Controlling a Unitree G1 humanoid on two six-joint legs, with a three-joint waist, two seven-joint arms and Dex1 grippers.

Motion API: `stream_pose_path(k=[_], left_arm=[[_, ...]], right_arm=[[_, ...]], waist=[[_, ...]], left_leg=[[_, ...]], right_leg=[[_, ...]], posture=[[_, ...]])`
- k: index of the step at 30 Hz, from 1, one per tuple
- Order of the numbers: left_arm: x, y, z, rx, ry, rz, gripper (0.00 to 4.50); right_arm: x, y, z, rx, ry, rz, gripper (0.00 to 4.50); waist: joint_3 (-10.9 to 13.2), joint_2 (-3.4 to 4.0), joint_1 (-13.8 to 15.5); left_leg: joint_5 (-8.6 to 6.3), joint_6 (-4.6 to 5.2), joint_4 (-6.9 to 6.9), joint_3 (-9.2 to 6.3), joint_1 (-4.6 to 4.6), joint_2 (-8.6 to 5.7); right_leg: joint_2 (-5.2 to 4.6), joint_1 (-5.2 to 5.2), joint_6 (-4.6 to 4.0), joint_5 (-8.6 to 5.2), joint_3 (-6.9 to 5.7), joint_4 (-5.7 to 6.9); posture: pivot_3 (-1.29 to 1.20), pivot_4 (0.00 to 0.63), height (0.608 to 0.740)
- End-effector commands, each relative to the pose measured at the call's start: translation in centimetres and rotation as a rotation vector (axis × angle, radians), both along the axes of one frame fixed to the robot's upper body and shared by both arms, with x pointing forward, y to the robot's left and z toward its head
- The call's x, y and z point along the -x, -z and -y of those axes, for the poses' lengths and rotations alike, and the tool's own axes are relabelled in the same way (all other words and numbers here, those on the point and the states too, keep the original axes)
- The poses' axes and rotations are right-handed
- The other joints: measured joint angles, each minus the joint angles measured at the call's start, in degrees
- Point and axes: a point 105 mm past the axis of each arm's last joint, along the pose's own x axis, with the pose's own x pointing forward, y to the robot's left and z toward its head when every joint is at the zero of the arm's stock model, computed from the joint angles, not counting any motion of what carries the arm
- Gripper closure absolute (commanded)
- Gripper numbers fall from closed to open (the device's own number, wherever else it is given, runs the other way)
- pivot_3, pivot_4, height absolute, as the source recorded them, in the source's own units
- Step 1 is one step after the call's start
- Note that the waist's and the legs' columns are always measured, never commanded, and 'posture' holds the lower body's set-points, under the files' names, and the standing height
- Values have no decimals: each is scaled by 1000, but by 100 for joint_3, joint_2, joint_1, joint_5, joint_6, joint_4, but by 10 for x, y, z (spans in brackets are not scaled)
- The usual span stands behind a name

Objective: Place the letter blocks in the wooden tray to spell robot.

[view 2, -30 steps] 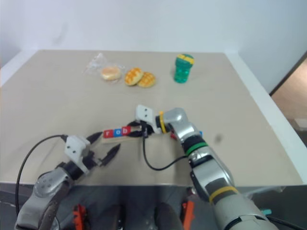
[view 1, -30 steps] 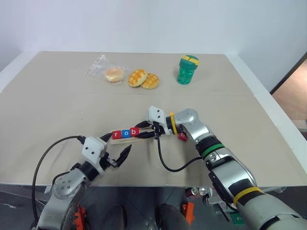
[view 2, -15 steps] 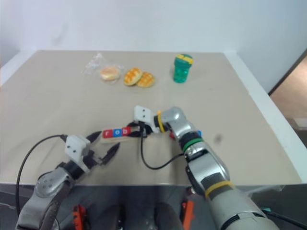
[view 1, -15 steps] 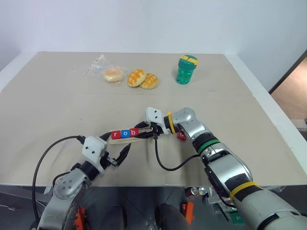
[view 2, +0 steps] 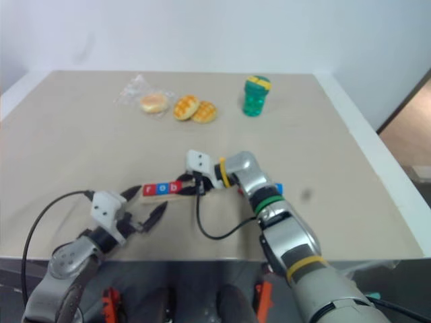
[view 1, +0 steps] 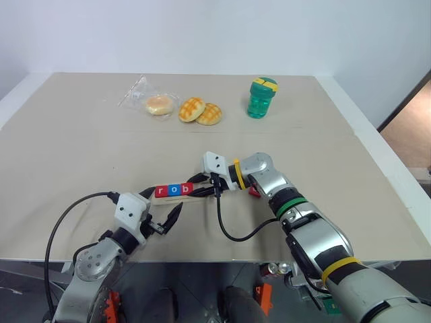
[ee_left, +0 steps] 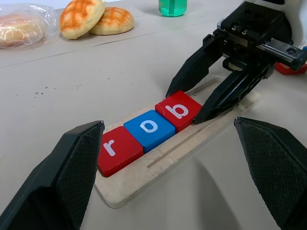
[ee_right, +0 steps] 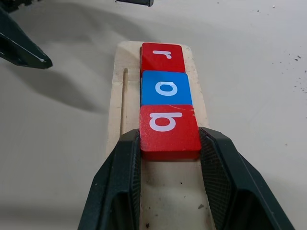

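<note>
The wooden tray [ee_left: 182, 143] lies near the table's front edge. Its slot holds a red r block [ee_left: 115, 149], a blue o block [ee_left: 149, 127] and a red b block [ee_right: 169, 125] in a row. My right gripper [view 1: 204, 192] reaches in from the tray's right end. It is shut on the b block, one finger pressed to each side. My left gripper [view 1: 163, 204] hovers open and empty just in front of the tray's left part. A loose red block [view 1: 254, 192] and a loose blue block [view 2: 279, 188] lie beside my right wrist.
Two waffle-patterned buns [view 1: 201, 111] and a bagged bun [view 1: 159, 104] sit at the back of the table. A green bottle [view 1: 262, 98] stands to their right. A black cable [view 1: 232, 232] loops from my right wrist back to my right forearm.
My right forearm has swung in slightly. Both grippers, the tray and the blocks stay about where they were.
</note>
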Motion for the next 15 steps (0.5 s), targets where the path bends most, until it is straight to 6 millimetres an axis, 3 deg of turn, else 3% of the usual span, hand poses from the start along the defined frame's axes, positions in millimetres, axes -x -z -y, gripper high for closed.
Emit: stream_pose_path(k=[1, 15], left_arm=[[7, -10, 7, 23, 70, 33, 0], [16, -3, 12, 6, 217, -17, 0]], right_arm=[[3, 8, 0, 13, 37, -61, 2829], [12, 13, 0, 17, 97, -134, 2829]], waist=[[0, 0, 0], [-1, 1, 0]], left_leg=[[0, 0, 0, -1, 0, 0], [0, 0, -1, 3, 10, 7]], right_leg=[[0, 0, 0, 0, 0, 0], [3, 2, -14, -5, -5, 2]], posture=[[0, 150, 740], [0, 150, 740]])
